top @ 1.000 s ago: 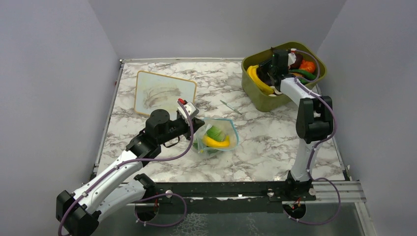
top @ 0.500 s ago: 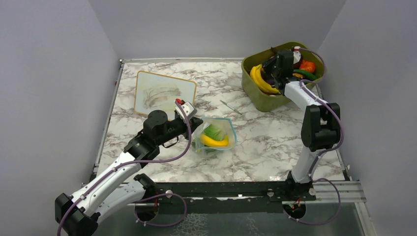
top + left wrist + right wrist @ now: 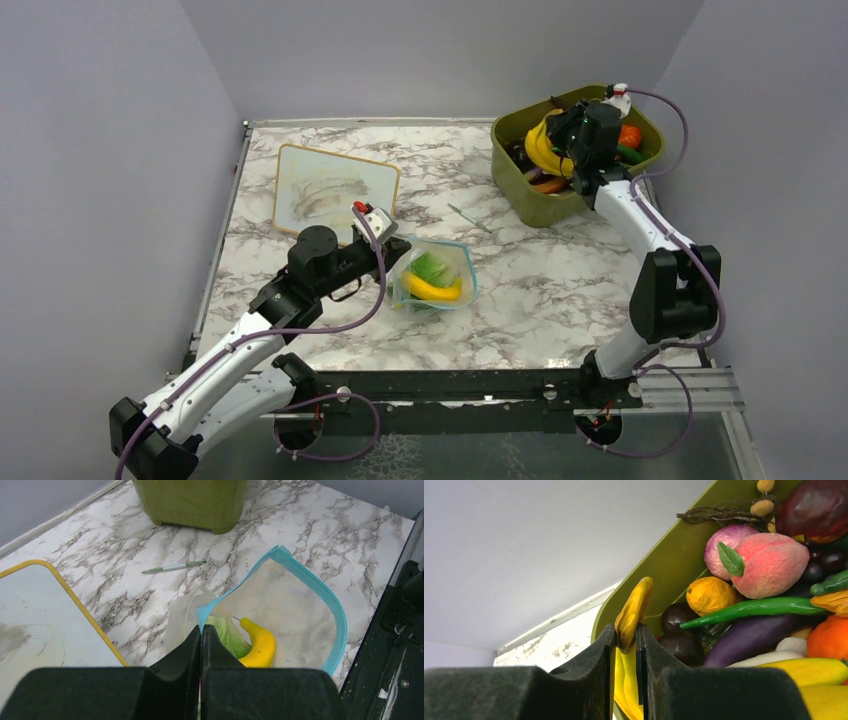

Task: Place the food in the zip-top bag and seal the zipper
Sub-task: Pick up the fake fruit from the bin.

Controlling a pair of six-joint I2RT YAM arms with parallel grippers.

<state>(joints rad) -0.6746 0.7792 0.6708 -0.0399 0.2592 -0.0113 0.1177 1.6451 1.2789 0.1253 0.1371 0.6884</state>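
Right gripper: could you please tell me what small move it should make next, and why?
The right gripper is shut on the yellow bananas low over the green tub. The left gripper pinches the zip-top bag open, with lettuce and a single banana inside. I would probably lift straight up, clear of the rim.

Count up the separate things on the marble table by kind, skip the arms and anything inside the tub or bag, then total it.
Olive-green tub: 1
Wood-framed white board: 1
Green pen: 1
Zip-top bag: 1
Total: 4
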